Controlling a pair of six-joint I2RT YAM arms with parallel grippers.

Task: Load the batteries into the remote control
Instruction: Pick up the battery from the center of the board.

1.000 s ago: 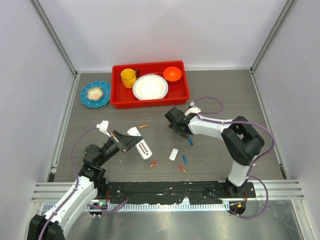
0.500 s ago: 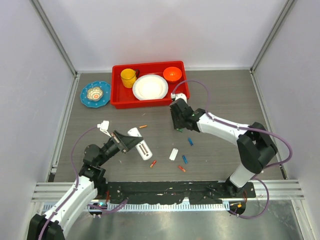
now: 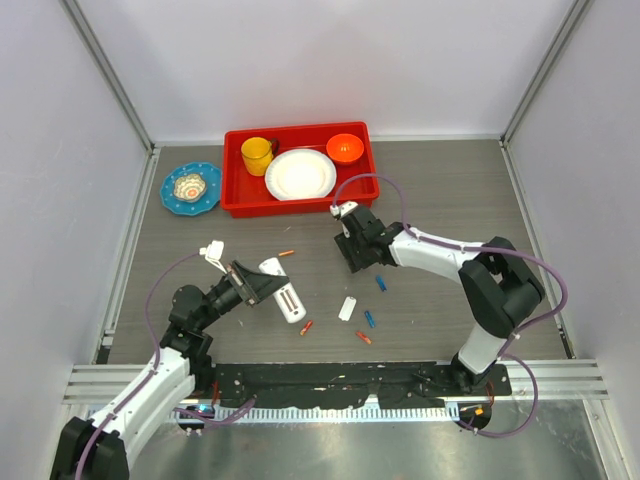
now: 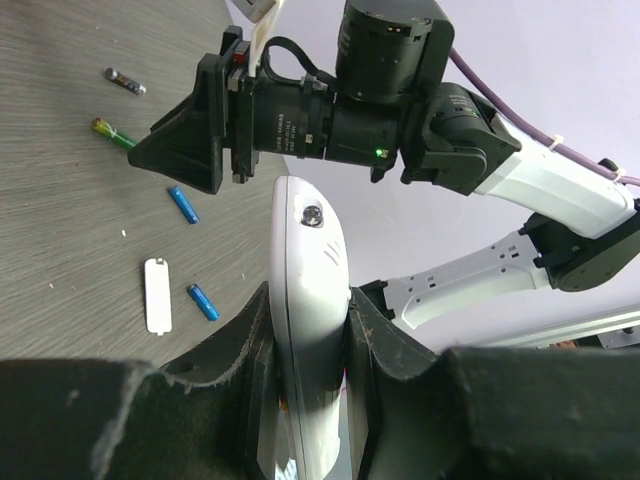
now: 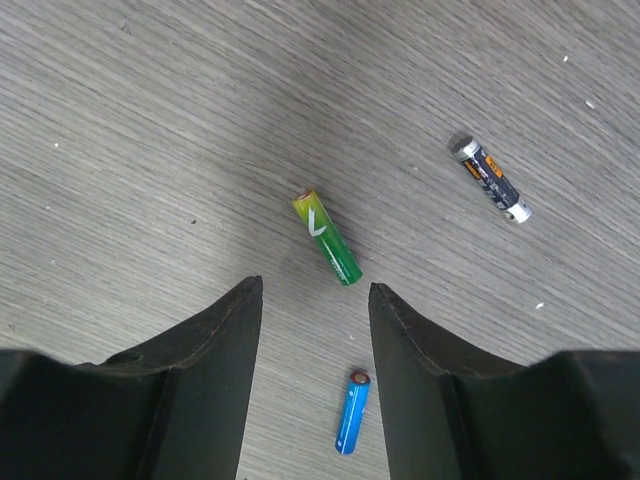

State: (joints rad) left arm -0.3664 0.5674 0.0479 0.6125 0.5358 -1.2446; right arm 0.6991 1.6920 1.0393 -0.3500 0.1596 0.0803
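Fingers (image 5: 200, 370) on the right gripper (image 5: 312, 288) are spread wide with nothing in them. They've slid over the green battery (image 5: 327, 250), which now lies on the worktop (image 5: 150, 120) just ahead of the tips. Left gripper (image 4: 310, 335) hasn't really budged, still clamped on the remote control (image 4: 308, 260).

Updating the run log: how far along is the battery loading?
Done: cover piece is off, lying on the table; left gripper clamps the remote control. In hand: right gripper, open, hangs over the green battery, not touching it. Left: no cell gripped; blue battery and orange battery lie loose.
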